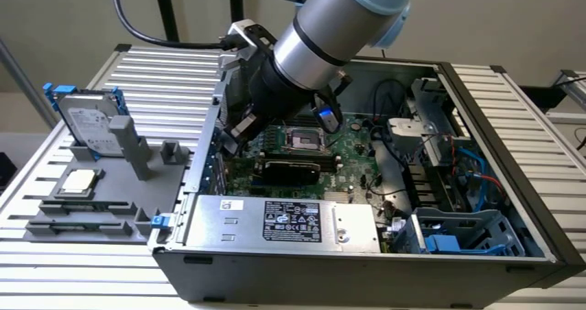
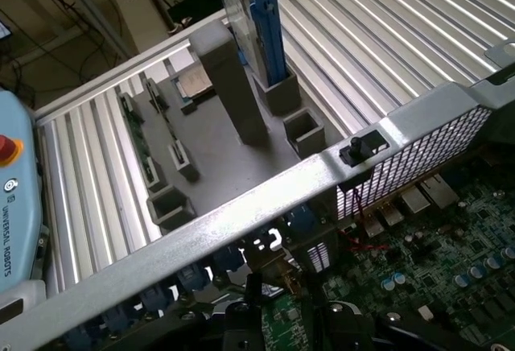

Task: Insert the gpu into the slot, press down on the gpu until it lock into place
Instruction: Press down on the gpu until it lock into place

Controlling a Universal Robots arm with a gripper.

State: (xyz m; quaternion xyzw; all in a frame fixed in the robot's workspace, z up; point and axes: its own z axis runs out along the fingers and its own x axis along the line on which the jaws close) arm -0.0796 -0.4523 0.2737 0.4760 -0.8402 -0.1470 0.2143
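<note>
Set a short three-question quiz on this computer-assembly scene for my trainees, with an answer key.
1. True or false: the hard drive lies inside the computer case.
2. Where is the gpu? A) on top of the hard drive; B) on the motherboard, between the processor socket and the power-supply box; C) outside the computer case.
3. Fill in: the robot arm reaches down into the open ____.

Key: 1 false, it stands in the grey holder outside the case; 2 B; 3 case.
</note>
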